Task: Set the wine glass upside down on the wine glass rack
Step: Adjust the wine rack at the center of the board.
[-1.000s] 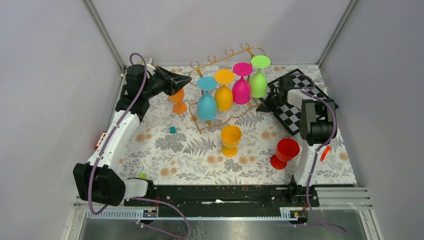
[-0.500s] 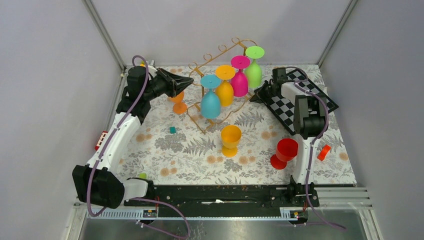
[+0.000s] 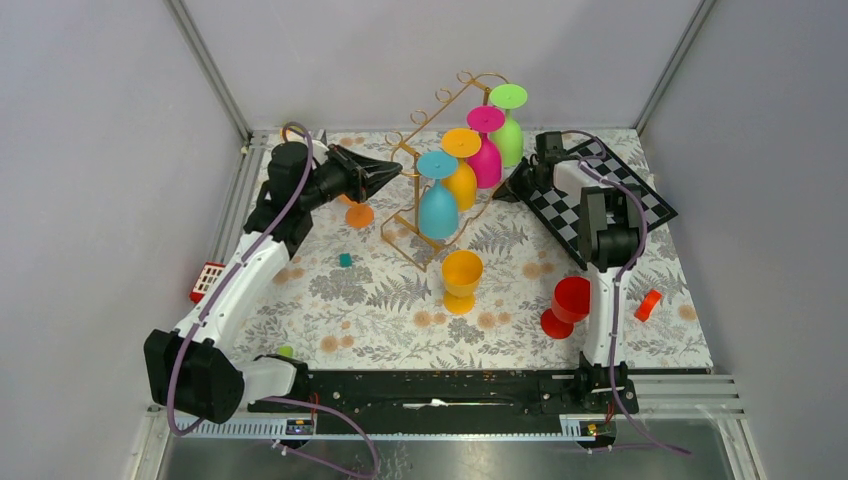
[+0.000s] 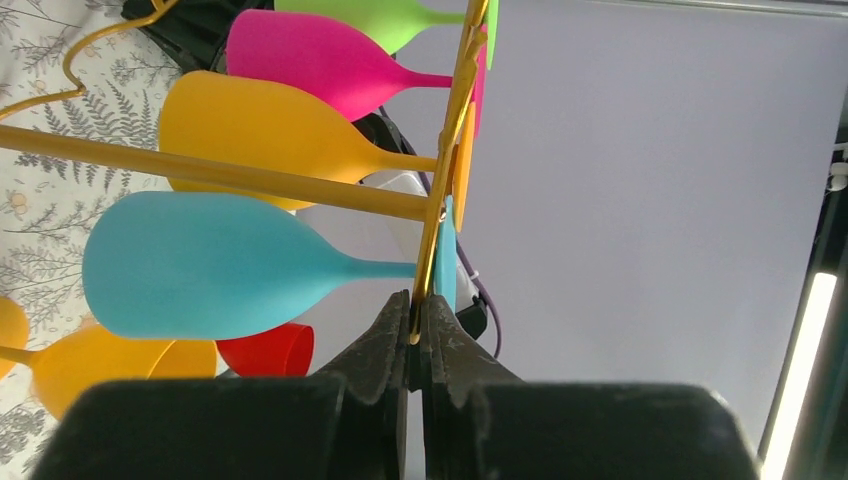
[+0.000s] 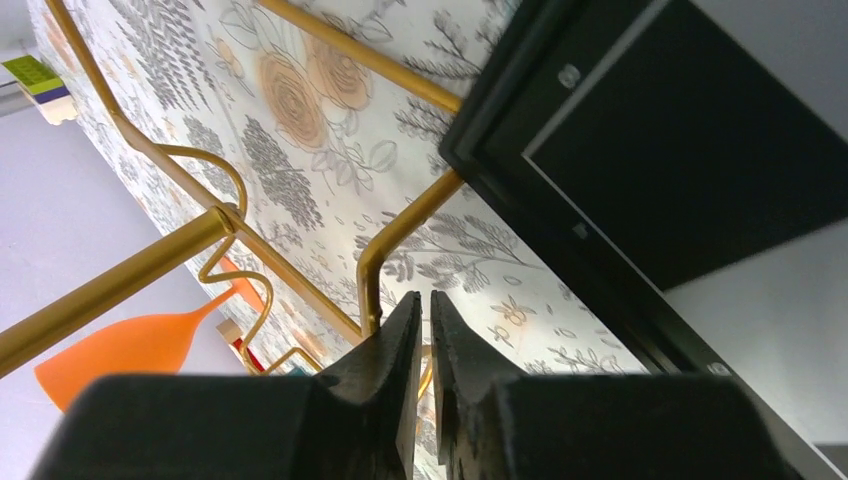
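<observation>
Enclosure and work surface. Plain pale grey panels form the far wall (image 3: 430,50), the left wall (image 3: 90,200) and the right wall (image 3: 770,200). They meet at two slanted aluminium corner posts, one far left (image 3: 210,70) and one far right (image 3: 675,65). The table is covered by a white cloth (image 3: 330,290) printed with grey ferns and orange blossoms. A black bar (image 3: 440,385) runs along its near edge, with a dull metal sheet (image 3: 460,455) nearer still. The left wrist view shows a bright vertical light strip (image 4: 800,370) beside the grey panel.
</observation>
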`<state>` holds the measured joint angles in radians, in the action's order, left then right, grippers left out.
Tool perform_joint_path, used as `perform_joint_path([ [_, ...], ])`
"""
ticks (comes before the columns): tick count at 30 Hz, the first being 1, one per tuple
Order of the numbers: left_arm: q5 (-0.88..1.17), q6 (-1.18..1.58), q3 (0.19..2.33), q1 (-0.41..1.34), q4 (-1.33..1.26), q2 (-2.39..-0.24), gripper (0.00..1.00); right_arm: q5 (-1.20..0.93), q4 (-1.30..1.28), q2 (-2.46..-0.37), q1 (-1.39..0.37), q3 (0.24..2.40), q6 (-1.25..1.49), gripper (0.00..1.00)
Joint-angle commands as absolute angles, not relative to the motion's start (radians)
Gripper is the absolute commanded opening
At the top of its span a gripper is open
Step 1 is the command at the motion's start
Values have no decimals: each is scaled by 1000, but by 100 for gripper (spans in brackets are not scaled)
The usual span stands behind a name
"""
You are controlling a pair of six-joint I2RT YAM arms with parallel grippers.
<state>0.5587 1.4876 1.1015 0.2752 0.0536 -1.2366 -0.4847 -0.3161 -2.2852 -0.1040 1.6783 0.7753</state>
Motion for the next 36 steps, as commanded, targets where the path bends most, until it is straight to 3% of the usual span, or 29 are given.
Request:
perform_joint_path([
  [1, 534, 1603, 1094, 298, -109, -1193, 0, -518, -325, -2321, -128, 1771, 793, 15],
  [36, 446, 1722, 1018, 505, -244, -1217, 0, -534, -467, -2399, -130, 1933, 698, 19],
])
